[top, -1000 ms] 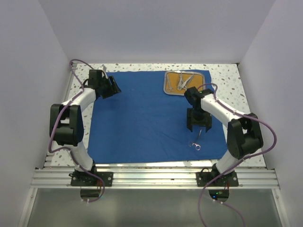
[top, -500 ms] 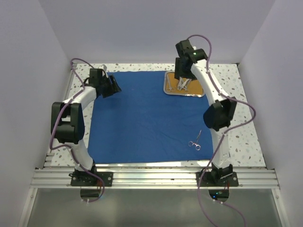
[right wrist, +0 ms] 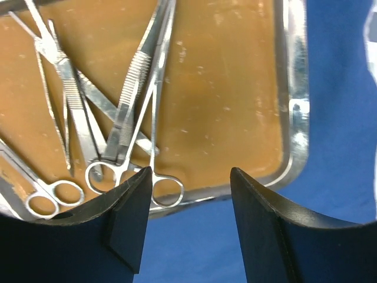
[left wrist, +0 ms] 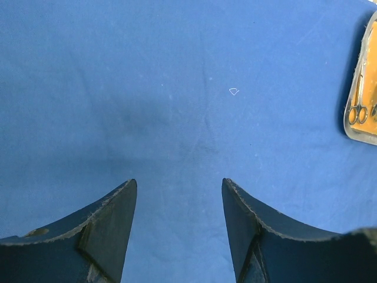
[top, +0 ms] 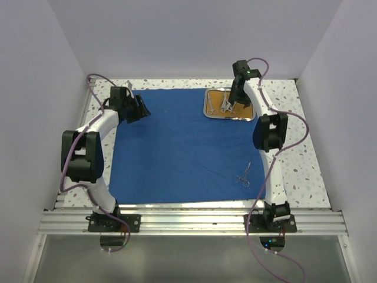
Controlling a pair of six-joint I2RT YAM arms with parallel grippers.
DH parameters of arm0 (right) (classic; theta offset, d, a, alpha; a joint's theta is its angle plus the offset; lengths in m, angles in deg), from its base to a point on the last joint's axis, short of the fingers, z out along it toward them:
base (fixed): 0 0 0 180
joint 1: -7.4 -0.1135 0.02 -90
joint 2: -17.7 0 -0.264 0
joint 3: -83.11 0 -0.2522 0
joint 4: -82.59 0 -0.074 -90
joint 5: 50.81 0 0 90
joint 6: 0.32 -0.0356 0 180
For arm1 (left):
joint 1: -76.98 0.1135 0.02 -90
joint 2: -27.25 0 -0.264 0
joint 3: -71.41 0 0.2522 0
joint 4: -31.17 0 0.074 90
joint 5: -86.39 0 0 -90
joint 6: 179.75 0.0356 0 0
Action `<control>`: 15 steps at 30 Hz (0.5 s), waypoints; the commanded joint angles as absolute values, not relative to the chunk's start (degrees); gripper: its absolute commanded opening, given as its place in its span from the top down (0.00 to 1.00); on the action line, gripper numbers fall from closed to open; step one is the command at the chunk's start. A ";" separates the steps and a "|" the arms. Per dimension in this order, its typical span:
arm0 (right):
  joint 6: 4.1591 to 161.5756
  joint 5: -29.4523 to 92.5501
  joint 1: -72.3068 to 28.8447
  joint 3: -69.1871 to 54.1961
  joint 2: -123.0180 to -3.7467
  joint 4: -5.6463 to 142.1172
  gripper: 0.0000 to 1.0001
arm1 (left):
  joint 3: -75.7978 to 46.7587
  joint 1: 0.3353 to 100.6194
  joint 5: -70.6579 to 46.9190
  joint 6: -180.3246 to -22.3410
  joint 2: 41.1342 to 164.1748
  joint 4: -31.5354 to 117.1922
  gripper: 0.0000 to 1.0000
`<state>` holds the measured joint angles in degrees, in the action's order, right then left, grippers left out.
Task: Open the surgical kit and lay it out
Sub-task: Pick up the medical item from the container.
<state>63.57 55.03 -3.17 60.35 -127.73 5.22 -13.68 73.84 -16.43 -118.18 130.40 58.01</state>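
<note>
Right gripper (right wrist: 188, 177): jaws parted to a moderate gap, nothing between them. It points down over the near edge of the steel tray (right wrist: 297, 118). The ring handles of the tray's instruments (right wrist: 132, 94) lie just beside one finger (right wrist: 126, 218). Whether that finger touches them I cannot judge from this angle.

Tray interior: orange-brown floor. Several thin silver pieces, some with ribbed grips, lie crossed over one another on the left half in the wrist view. The right half is bare.

In the top view the tray (top: 205, 106) sits on the far right part of the blue cloth wrap (top: 182, 147). The wrap lies spread flat over the speckled table (top: 283, 94). A lone ring-handled instrument (top: 244, 175) lies on the cloth at near right, well apart from the tray. It is possibly scissors, but too small to be sure. The right arm reaches out long from its base to the tray.

Left gripper (left wrist: 179, 183): jaws wide, empty, held over bare cloth near the wrap's far left corner. Its arm is folded back on the left side.
</note>
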 commanded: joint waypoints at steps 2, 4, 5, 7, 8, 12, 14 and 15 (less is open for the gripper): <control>61.30 52.03 -4.65 60.50 -128.55 9.85 0.43 | -13.63 73.99 -16.62 -117.35 127.97 59.08 0.37; 60.68 51.24 -4.73 59.70 -128.90 10.38 0.44 | -13.37 73.99 -16.18 -116.83 127.53 59.61 0.37; 60.59 50.88 -4.73 59.26 -129.08 10.56 0.44 | -13.11 73.99 -16.00 -116.82 127.44 59.61 0.37; 60.24 50.53 -4.82 59.25 -129.78 10.30 0.44 | -12.40 73.99 -15.74 -116.65 126.92 59.61 0.37; 60.15 50.44 -4.82 59.08 -129.87 10.03 0.45 | -12.23 73.99 -15.56 -116.56 126.74 59.61 0.37; 60.32 51.14 -4.82 57.15 -129.43 9.68 0.46 | -11.70 73.99 -15.12 -116.30 126.21 59.96 0.37; 60.94 52.02 -4.91 54.87 -128.56 10.12 0.46 | -11.78 73.99 -14.95 -116.12 126.13 60.05 0.36; 61.55 52.28 -4.91 54.25 -128.46 10.29 0.46 | -11.78 73.99 -14.86 -116.03 126.04 60.05 0.36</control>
